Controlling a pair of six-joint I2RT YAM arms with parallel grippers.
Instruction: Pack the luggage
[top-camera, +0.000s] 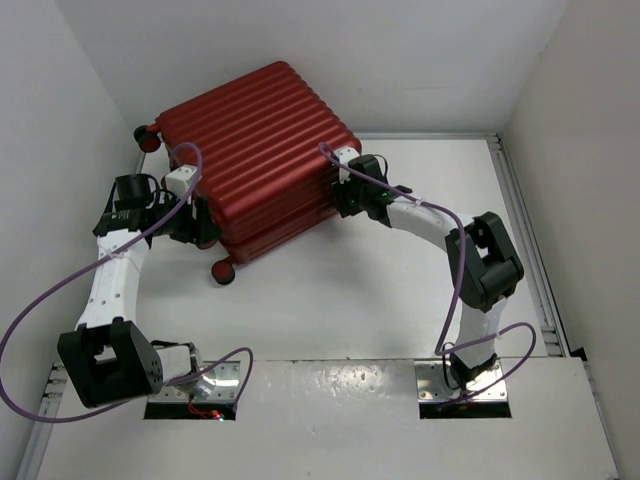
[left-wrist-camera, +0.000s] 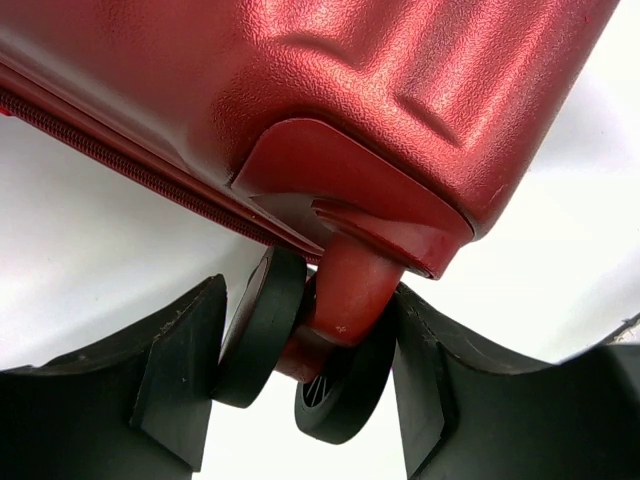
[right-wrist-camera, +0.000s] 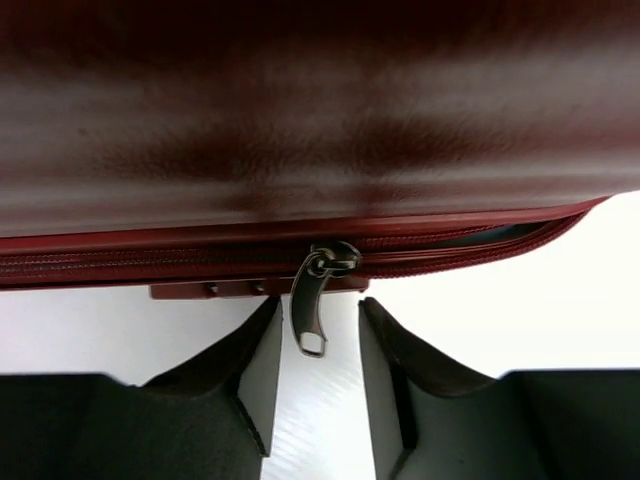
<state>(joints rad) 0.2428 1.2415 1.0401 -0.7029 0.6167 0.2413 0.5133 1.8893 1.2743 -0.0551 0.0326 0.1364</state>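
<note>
The right pincer (right-wrist-camera: 317, 308) is standing open at the side of the luggage (top-camera: 255, 150), its two jaws apart with the zip pull (right-wrist-camera: 310, 322) hanging loose in the gap between them and neither jaw pressing on it. Just above, the zip track (right-wrist-camera: 150, 262) is running closed along the seam to one side of the slider, while on the other side the teeth are parting and a thin grey-blue sliver is showing through, so the zip is looking only partly drawn. At the opposite side the left pincer (left-wrist-camera: 308, 330) is closing around a caster wheel (left-wrist-camera: 335, 400), one jaw lying against each flank of the twin wheel, and it appears to be gripping it to steady the case. The luggage itself is lying flat towards the far left of the bench (top-camera: 380, 300), ribbed shell facing up and both halves folded together, with the two arms reaching in from either side. Nothing loose is lying on the bench around it. Judging from this, the filling and the folding shut are looking done, though what is inside is hidden. What is remaining seems to be taking hold of the pull and running the slider round the open stretch of seam.
</note>
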